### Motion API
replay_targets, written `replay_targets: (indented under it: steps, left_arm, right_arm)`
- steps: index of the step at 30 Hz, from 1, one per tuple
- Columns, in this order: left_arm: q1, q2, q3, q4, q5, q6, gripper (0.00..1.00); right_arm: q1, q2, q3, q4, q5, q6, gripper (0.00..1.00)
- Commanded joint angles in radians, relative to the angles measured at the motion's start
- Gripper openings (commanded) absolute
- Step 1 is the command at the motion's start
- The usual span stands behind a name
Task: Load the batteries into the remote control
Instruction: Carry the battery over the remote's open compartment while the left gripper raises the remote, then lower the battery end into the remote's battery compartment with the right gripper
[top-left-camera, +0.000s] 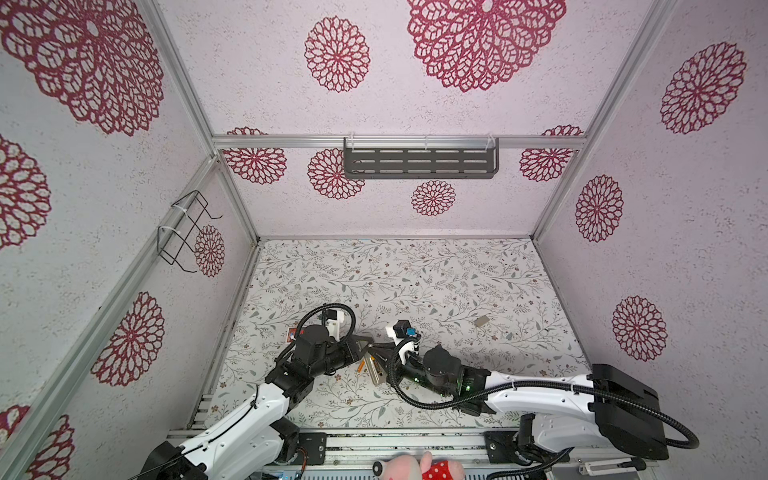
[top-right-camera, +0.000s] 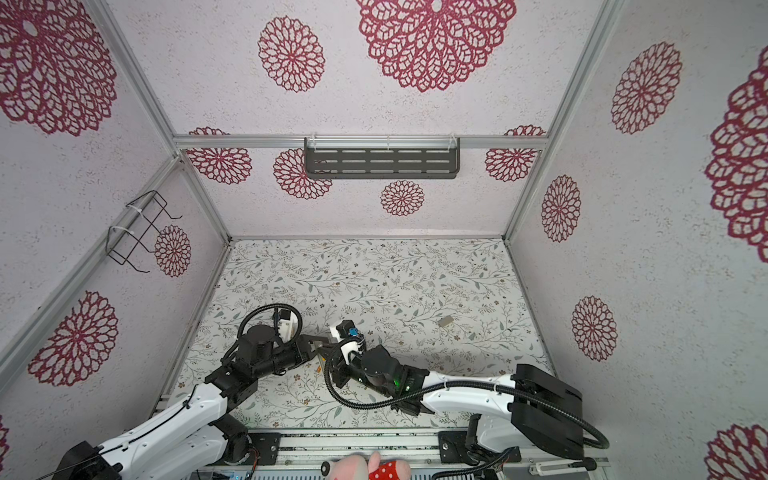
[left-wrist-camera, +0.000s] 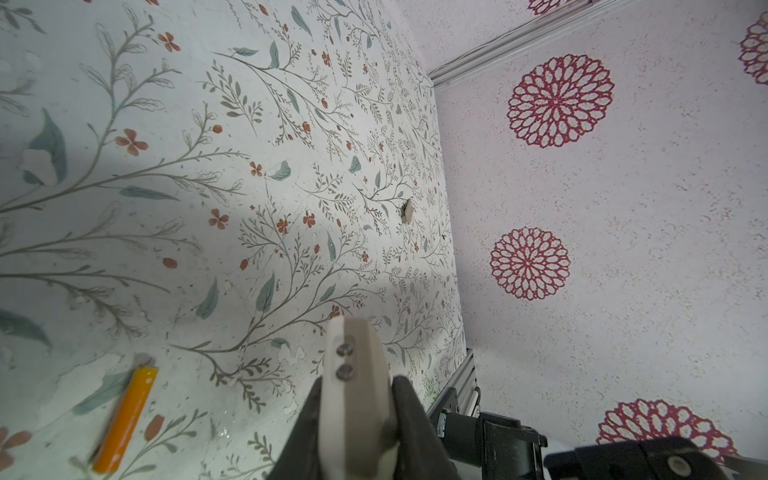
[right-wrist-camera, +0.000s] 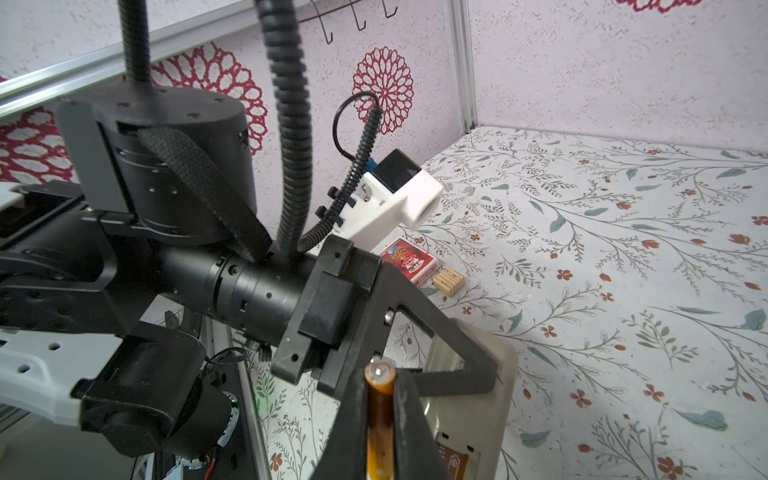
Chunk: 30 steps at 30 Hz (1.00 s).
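Our left pincer (left-wrist-camera: 353, 415) is clenched on one end of the remote control (left-wrist-camera: 356, 345). Our right pincer (right-wrist-camera: 380, 432) grasps a battery (right-wrist-camera: 379, 388) just beside the remote's back, perhaps touching it. We see the other battery (left-wrist-camera: 124, 419) lying loose on the table (left-wrist-camera: 249, 166) nearby.

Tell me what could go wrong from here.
1. The left tool pinches the remote control near one end; pressing a battery in may twist it loose.
2. The right tool clamps the held battery on its round side, so it may slip or tilt on contact.
3. The spare battery lies loose on the table; an arm might knock it rolling.
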<state>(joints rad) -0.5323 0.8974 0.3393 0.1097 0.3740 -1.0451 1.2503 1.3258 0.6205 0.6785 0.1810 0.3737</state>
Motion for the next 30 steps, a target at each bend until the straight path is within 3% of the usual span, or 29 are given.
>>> replay_targets:
  steps: [1,30]
  left_arm:
    - [-0.009,-0.036,-0.024,0.051,0.019,0.007,0.0]
    - [-0.012,-0.084,-0.051,0.084,-0.009,0.008,0.0]
  right_arm:
    - [0.004,-0.01,-0.022,0.067,0.052,-0.018,0.0]
    - [0.004,0.09,-0.009,0.024,0.089,0.014,0.0]
